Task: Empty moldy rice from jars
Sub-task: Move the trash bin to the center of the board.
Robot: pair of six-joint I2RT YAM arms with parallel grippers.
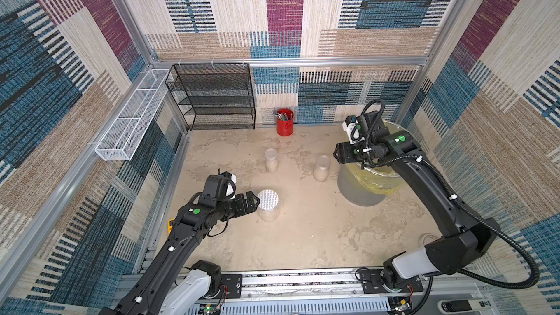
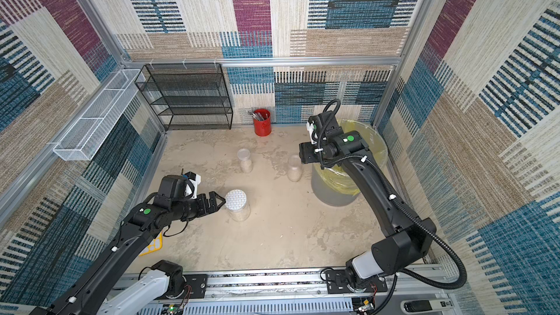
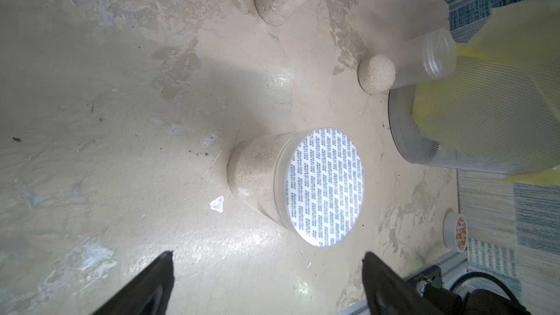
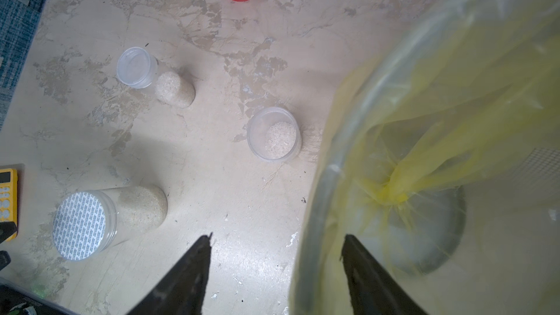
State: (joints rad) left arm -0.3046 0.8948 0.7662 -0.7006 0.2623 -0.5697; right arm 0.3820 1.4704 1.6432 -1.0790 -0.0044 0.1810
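The moldy rice [image 4: 280,140] lies in all three jars on the surface [image 1: 303,231]: the wide sealed jar [image 1: 268,207] just beside the left hand [image 1: 254,201], whose jaws are spread, a lidded small jar [image 1: 270,160] farther back, and an open small jar [image 1: 321,168] near the lined bin [image 1: 360,189], where the right hand [image 4: 278,235] hovers empty, jaws apart. The left hand should probably close squarely on the wide jar's wall, below the rim, keeping it upright

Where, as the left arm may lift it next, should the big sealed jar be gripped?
On the big jar, probably the clear side wall below the printed seal, coming level from the left gripper: it stands upright and round, the flat seal offers no pinch, and the open jaws face it.
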